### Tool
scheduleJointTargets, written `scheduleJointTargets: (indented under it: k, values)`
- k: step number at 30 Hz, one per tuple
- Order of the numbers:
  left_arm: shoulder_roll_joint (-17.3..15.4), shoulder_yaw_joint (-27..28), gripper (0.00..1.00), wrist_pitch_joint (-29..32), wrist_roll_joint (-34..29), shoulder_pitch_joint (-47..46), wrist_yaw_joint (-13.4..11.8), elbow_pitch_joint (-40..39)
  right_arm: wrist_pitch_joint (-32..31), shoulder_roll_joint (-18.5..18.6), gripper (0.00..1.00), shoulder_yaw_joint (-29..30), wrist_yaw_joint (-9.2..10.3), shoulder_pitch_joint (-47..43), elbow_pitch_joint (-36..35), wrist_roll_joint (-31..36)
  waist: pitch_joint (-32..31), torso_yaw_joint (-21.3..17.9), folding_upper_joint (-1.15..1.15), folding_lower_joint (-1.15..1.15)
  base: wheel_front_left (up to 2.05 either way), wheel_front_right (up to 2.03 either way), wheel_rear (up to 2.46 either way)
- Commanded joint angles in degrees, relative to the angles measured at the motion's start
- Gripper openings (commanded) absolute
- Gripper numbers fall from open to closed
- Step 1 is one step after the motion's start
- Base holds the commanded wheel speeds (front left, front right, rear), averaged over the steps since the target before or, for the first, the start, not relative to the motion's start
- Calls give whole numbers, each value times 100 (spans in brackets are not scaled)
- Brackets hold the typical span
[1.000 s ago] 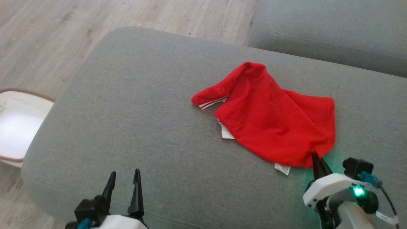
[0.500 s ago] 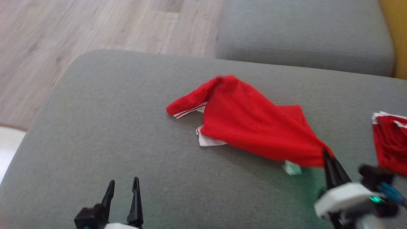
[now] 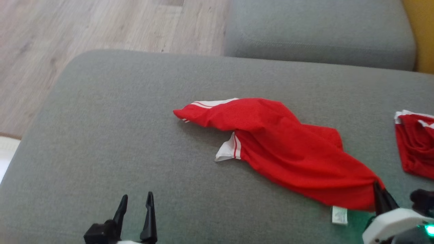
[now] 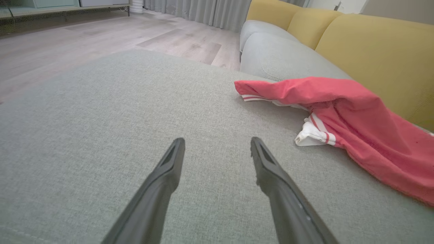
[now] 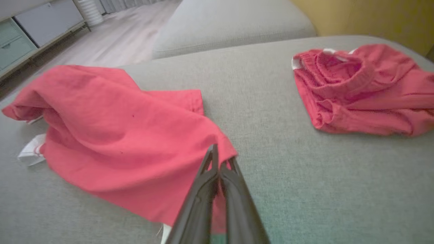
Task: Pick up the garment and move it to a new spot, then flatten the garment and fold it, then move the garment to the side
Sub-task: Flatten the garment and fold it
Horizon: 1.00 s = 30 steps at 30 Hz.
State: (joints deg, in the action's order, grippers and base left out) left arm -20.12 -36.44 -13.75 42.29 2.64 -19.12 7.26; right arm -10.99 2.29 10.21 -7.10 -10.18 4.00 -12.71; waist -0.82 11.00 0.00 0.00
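The right claw [image 5: 219, 157] clenches a thin corner of the red garment [image 3: 288, 152], which trails ahead and left of it on the sofa cushion [image 3: 118, 128]; the left claw [image 3: 135, 200] gapes empty. Dragging may pull that corner free, or snag the second garment [image 5: 356, 88] ahead-right.

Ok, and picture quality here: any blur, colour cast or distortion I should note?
Head view: slightly soft, with a green glow on the cushion beside the right claw. Left wrist view: sharp, wide-angle stretch, garment washed to pink. Right wrist view: slightly soft, same pink cast, green tint on the cushion at the bottom beside the right claw.
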Motion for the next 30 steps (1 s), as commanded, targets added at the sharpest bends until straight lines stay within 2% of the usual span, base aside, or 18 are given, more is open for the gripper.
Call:
scheduleJointTargets:
  k: [1, 3, 4, 5, 6, 10, 16, 23, 30]
  values:
    - [-32, 169, 100, -48, -54, -340, 22, -118, 172, 59, 0, -33, -39, 575, 236, 107, 102, 113, 0, 0, 0, 0, 0]
    - [-31, 168, 100, -42, -54, -368, 25, -114, 364, 59, 0, 67, -39, 838, 742, 264, 150, 165, 0, 0, 0, 0, 0]
    - [-33, 172, 100, -42, -54, -381, 23, -111, 472, 59, 14, 108, -39, 963, 964, 332, 167, 177, 0, 0, 0, 0, 0]
    - [-36, 177, 100, -43, -53, -388, 22, -107, 571, 59, 47, 158, -39, 1075, 1177, 366, 173, 184, 0, 0, 0, 0, 0]
    - [-40, 180, 100, -43, -51, -391, 21, -101, 665, 59, 98, 184, -39, 1170, 1363, 400, 169, 188, 0, 0, 0, 0, 0]
    - [-55, 193, 100, -46, -45, -382, 8, -93, 1024, 59, 100, 176, -39, 1372, 1802, 454, 108, 138, 0, 0, 0, 0, 0]
    - [-47, 139, 100, -37, -64, -404, 43, -121, 1363, 59, 100, 99, -39, 1415, 1734, 413, 7, -56, 0, 0, 0, 0, 0]
    - [-1, -99, 100, 135, -173, -711, 235, 18, 1472, 59, 100, -179, -39, 1269, 728, 272, -80, -483, 0, 0, 0, 0, 0]
    - [205, -451, 100, 424, -330, -1398, 607, 700, 1171, 59, 100, -602, -39, 1098, -367, 154, 167, -1061, 0, 0, 0, 0, 0]
